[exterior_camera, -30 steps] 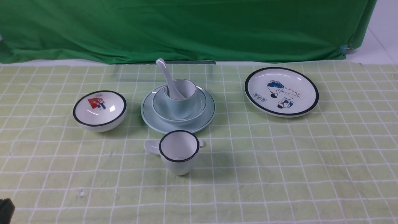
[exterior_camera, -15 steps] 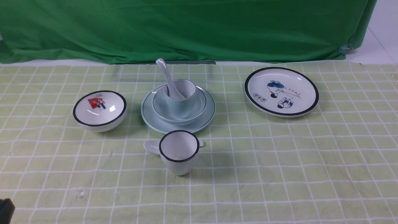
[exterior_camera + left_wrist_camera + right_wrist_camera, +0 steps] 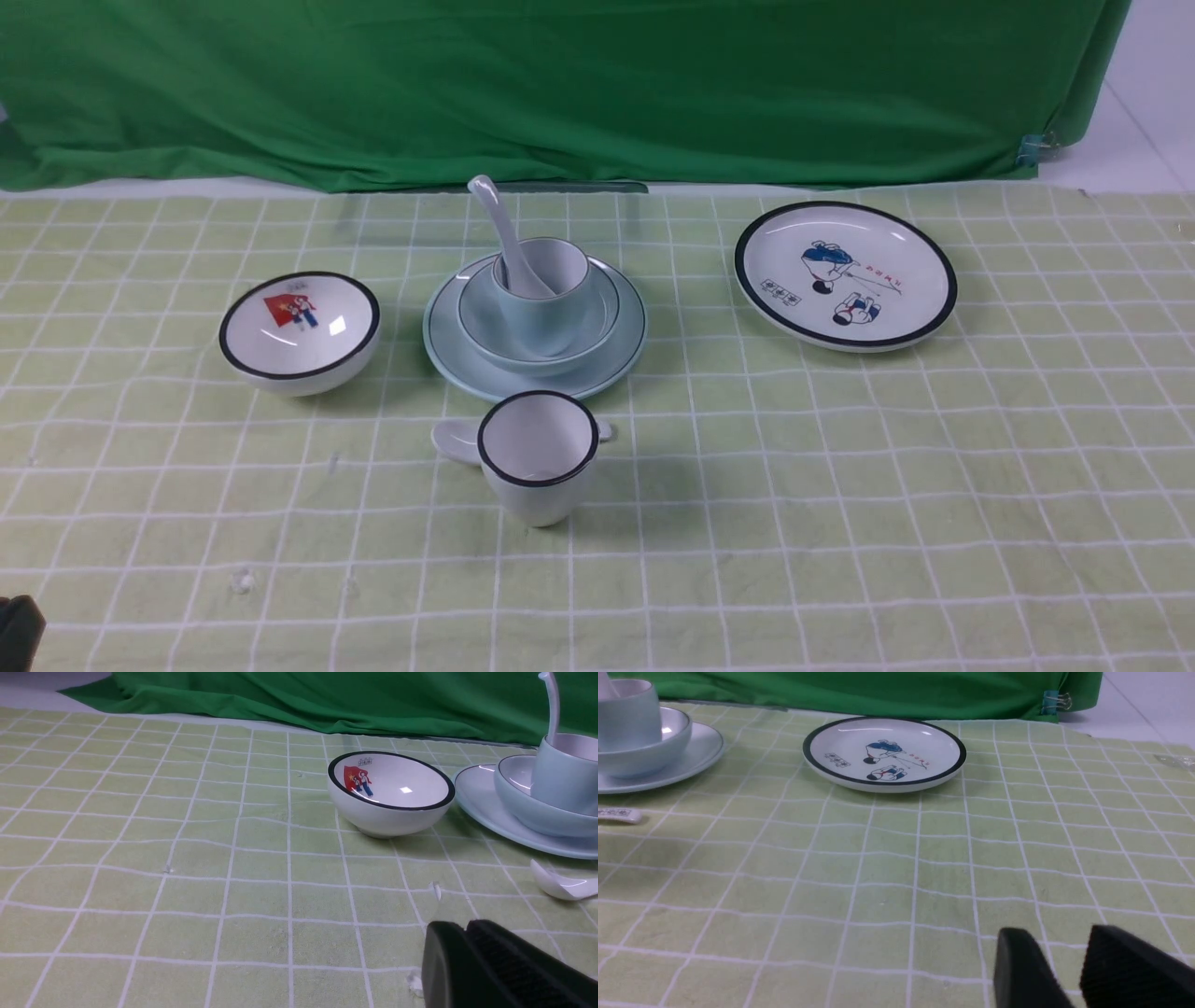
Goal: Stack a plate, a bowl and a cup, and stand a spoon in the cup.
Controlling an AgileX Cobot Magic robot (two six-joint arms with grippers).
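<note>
Ceramic spoon point(image 3: 509, 241) stays standing in cup point(image 3: 546, 301).

No visible change across the front view: neither crockery nor arms in any new place.

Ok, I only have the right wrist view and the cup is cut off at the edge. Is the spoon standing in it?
Observer: Yes. The front view shows the spoon standing in the cup, handle leaning to the robot's left.
Operator: And the other side's gripper?
Observer: The left gripper is shut and empty.
Operator: Anything nearer us than that cup?
Observer: A black-rimmed cup, with a white spoon lying just behind it.
</note>
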